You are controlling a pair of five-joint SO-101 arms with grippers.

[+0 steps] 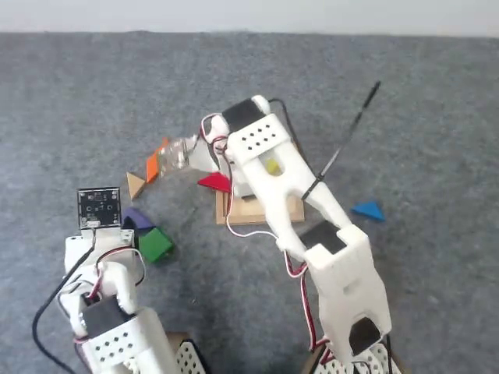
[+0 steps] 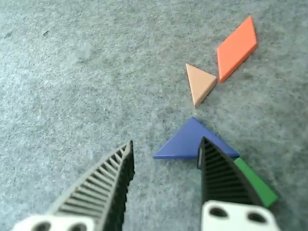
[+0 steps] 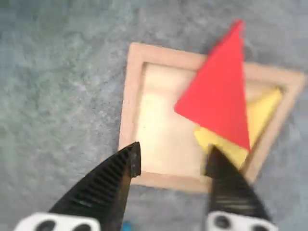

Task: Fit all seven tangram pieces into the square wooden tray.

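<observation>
- Grey felt-like cloth [image 1: 78, 93] covers the table, with both arms and all seven pieces on it.
- Wooden tray [image 3: 132, 96] lies mid-table under the right arm.
- Yellow piece [image 3: 262, 115] lies inside the tray, toward one corner.
- Red triangle [image 3: 219, 96] lies across the yellow piece with one point past the rim. It looks unseated. Whether it rests flat or tipped cannot be told.
- Right gripper [image 3: 173, 148] hangs over the tray, jaws apart and empty, with the red triangle just beyond the fingertips.
- Left gripper [image 2: 166, 144] hangs low over the violet-blue triangle [image 2: 185, 142], jaws apart and empty. One finger overlaps that piece's edge.
- Green square [image 2: 257, 185] touches the violet-blue triangle and is partly hidden by that finger.
- Tan triangle [image 2: 199, 84] sits just past the violet-blue triangle's apex, with the orange parallelogram [image 2: 236, 48] just beside it.
- Small blue triangle [image 1: 368, 210] lies alone on the tray's other side, well apart from the rest.
- Handling, judged:
  - The pieces look thin, stiff, light and smooth-faced.
  - They are likely to slide on one another and on the tray floor, and less so on the cloth.
  - The low edges give the fingers little to bite on.
- Best hold, judged: pinch across two opposite edges near a piece's middle, not at a corner, where it may pivot or squirt out.
- Red triangle probably needs lifting and turning rather than pushing, since the rim blocks it.
</observation>
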